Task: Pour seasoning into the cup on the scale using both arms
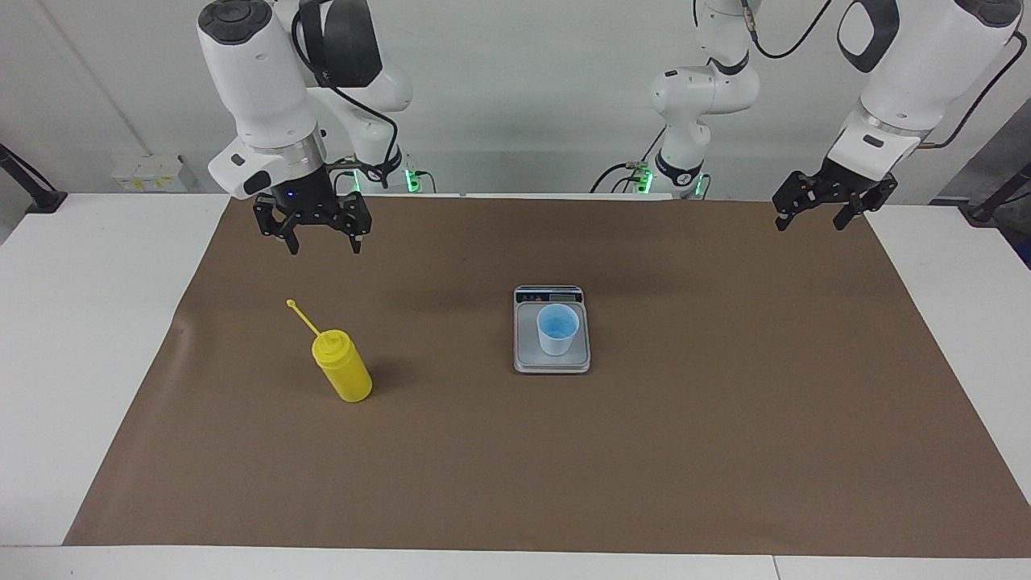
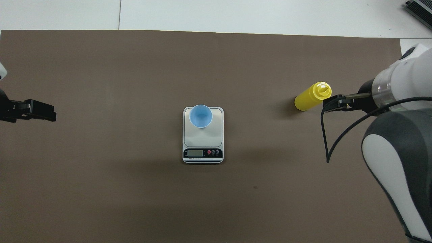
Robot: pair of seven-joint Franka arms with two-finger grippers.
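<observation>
1. From the facing view, I have the yellow bottle point(image 1: 343, 369) standing upright on the brown mat point(image 1: 725, 451), toward the right arm's end of the table, its thin cap stick angled up off the nozzle.
2. My right gripper point(image 1: 325, 239) hangs in the air over the mat, above a spot nearer the robots than the bottle. Its fingers point(image 1: 292, 242) are spread wide apart and hold nothing.
3. The scale point(image 1: 552, 329) lies flat near the middle of the mat, well apart from the bottle. The cup point(image 1: 557, 329) stands upright on its weighing plate (blue inside, whitish outside), and I see nothing in it.
4. My left gripper point(image 1: 813, 219) waits raised over the mat at the left arm's end. Its fingers are parted, and nothing is between them.
5. From the overhead view, the bottle point(image 2: 312, 96) shows beside the right gripper point(image 2: 332, 104), which seems to touch it here; the facing view tells me the gripper is well clear above.
6. The scale point(image 2: 203, 135) has its dark display strip along the edge nearest the robots, and the cup point(image 2: 200, 115) sits on the part of the plate farthest from them.
7. The left gripper point(image 2: 40, 111) pokes in at the edge over bare mat point(image 2: 101, 189), empty.
</observation>
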